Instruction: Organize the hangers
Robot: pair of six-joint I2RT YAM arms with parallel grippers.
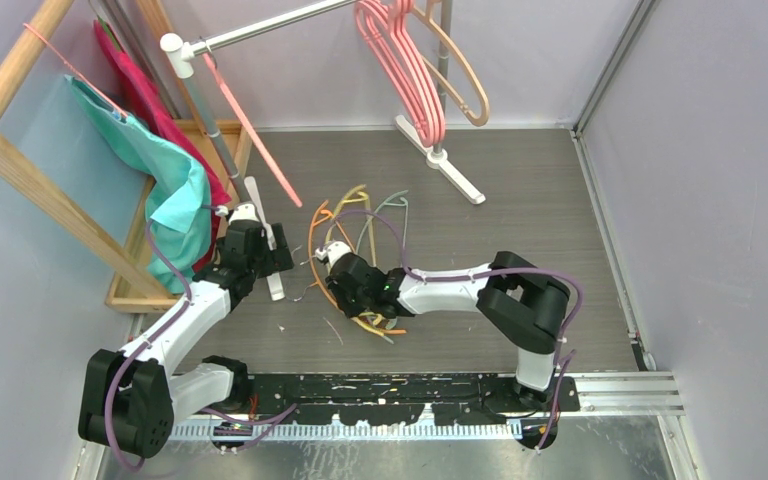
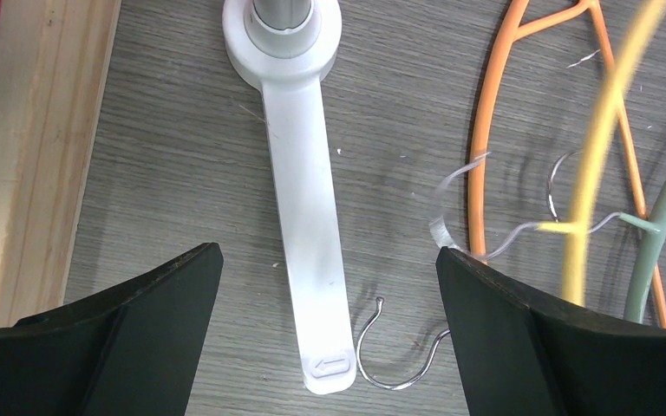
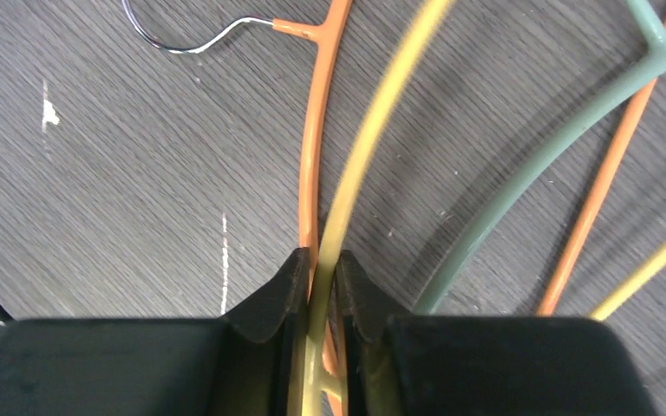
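Observation:
Thin hangers lie in a pile (image 1: 360,235) on the table: orange, yellow and grey-green. My right gripper (image 1: 334,264) is shut on the thin yellow hanger (image 3: 373,130), which runs up from between its fingertips (image 3: 321,260). An orange hanger (image 3: 310,173) lies right beside it and a grey-green one (image 3: 555,156) to the right. My left gripper (image 1: 262,255) is open and empty (image 2: 329,253), above a white rack foot (image 2: 308,217) and the metal hook (image 2: 390,360) of an orange hanger. Thick pink hangers (image 1: 400,60) and a beige one (image 1: 468,88) hang on the rail. A thin pink hanger (image 1: 250,125) hangs near the rail's end.
The silver rail with its white end cap (image 1: 172,43) crosses the top. Its second white foot (image 1: 455,172) stands at the back. A wooden rack (image 1: 10,150) with teal cloth (image 1: 175,185) and pink cloth (image 1: 140,90) is at the left. Walls close in both sides.

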